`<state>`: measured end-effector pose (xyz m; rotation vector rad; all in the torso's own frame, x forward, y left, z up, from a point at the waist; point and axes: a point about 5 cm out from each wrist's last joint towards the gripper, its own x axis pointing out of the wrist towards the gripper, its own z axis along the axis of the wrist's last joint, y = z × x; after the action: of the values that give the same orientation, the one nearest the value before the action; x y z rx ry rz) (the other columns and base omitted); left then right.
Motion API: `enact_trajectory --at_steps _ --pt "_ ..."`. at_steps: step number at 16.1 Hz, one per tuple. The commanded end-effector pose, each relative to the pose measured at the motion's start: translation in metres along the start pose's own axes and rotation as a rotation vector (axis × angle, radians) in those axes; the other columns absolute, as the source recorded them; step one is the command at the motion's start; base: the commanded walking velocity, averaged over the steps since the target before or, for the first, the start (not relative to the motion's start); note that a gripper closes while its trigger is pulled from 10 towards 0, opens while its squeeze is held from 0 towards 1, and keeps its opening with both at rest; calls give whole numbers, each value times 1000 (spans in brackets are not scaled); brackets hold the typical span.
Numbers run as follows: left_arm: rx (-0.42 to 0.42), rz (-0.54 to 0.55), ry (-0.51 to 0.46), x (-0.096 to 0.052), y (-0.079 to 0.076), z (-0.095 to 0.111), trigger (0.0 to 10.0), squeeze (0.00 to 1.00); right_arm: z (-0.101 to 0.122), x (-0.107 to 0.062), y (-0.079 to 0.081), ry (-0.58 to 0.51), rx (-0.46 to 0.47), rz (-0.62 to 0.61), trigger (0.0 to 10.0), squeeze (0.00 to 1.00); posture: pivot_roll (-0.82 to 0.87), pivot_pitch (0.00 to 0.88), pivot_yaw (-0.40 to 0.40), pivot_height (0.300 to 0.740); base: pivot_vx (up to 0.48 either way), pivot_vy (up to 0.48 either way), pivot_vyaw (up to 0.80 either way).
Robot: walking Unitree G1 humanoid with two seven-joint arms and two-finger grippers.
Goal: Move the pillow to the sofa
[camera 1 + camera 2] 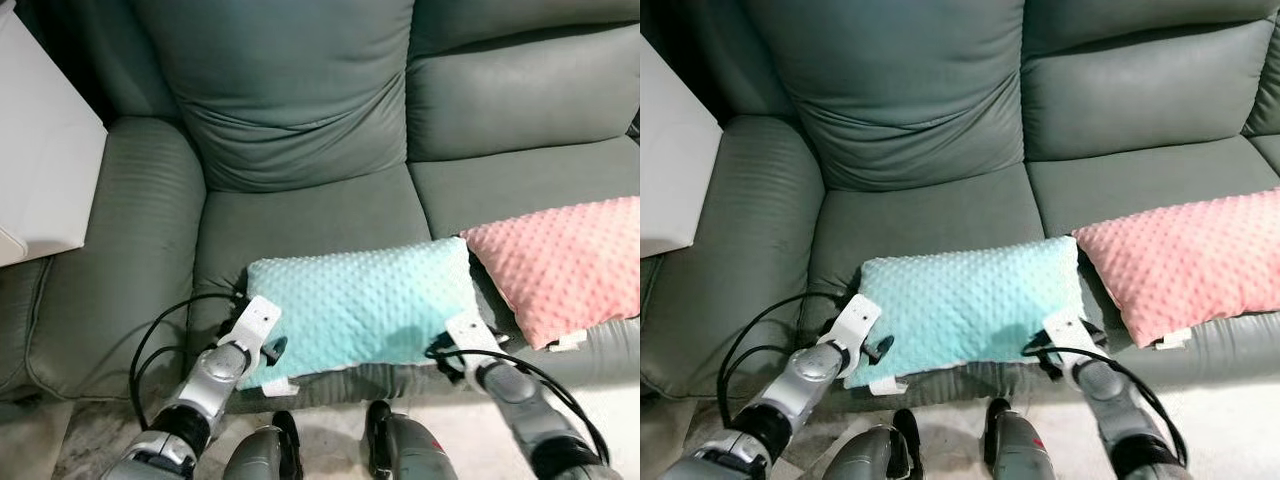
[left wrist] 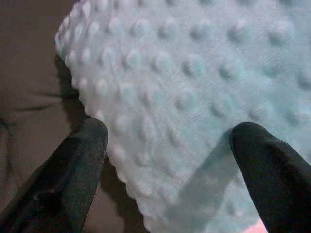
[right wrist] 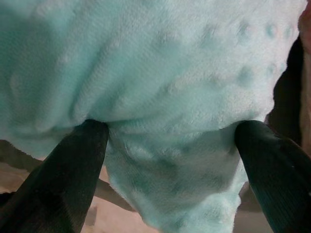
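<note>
The left gripper (image 2: pixel 167 145) sits at the near left corner of the teal pillow (image 1: pixel 360 300), its fingers (image 2: pixel 80 160) spread wide with the dotted corner bulging between them, not clenched. The pillow lies on the front of the grey sofa (image 1: pixel 300 100) seat, touching a pink pillow (image 1: pixel 560 265) to its right. The right gripper (image 3: pixel 170 145) straddles the near right corner, likewise spread, fabric between its fingers.

The right gripper (image 3: pixel 170 145) has its two black fingers (image 3: pixel 68 170) spread wide, one on each side of the soft blue pillow (image 3: pixel 160 73).
</note>
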<state>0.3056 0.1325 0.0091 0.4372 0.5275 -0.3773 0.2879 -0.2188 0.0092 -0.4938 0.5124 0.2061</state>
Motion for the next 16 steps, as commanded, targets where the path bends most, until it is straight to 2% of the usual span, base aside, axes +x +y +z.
enact_trajectory --at_steps 1,7,11,16 --pt "29 51 40 -2 5 -13 10000 0 2 2 13 -16 3 38 10000 0 -102 355 119 740 0 0 0" --pt "7 199 -25 0 23 3 10000 0 36 12 18 -148 50 55 10000 0 -103 358 116 740 0 0 0" --pt "-4 288 -70 0 31 12 10000 0 42 13 24 -178 100 73 10000 0 -107 356 114 740 0 0 0" --pt "-10 322 -129 1 29 24 10000 0 43 14 35 -191 111 96 10000 0 -107 352 114 740 0 0 0"
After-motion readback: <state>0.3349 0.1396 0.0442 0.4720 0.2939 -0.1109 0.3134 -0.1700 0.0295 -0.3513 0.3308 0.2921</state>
